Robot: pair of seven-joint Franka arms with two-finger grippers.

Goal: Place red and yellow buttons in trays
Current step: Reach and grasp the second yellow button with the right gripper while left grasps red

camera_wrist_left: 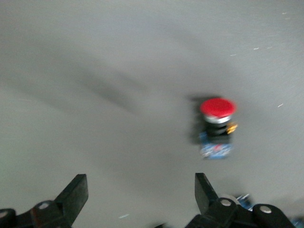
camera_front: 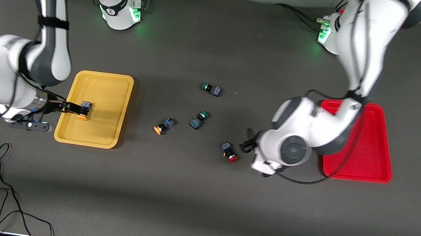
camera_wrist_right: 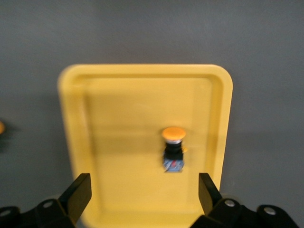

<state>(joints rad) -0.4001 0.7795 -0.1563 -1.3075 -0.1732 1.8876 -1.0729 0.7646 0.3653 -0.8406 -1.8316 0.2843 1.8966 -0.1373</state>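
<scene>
With fingers spread and empty, the right gripper (camera_front: 71, 109) hangs at the lower left of the yellow tray (camera_front: 107, 87), where an orange-capped button (camera_front: 83, 113) lies, while the left gripper (camera_front: 248, 142), also spread wide, sits mid-right just beside a red-capped button (camera_front: 229, 152) on the table (camera_front: 199, 198), the red tray (camera_front: 374, 153) at right.

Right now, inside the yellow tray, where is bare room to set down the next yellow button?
The yellow tray holds one yellow button near the edge beside the open right hand. Its remaining floor is bare. The table's middle is crowded with loose buttons; the left hand hangs open there.
</scene>
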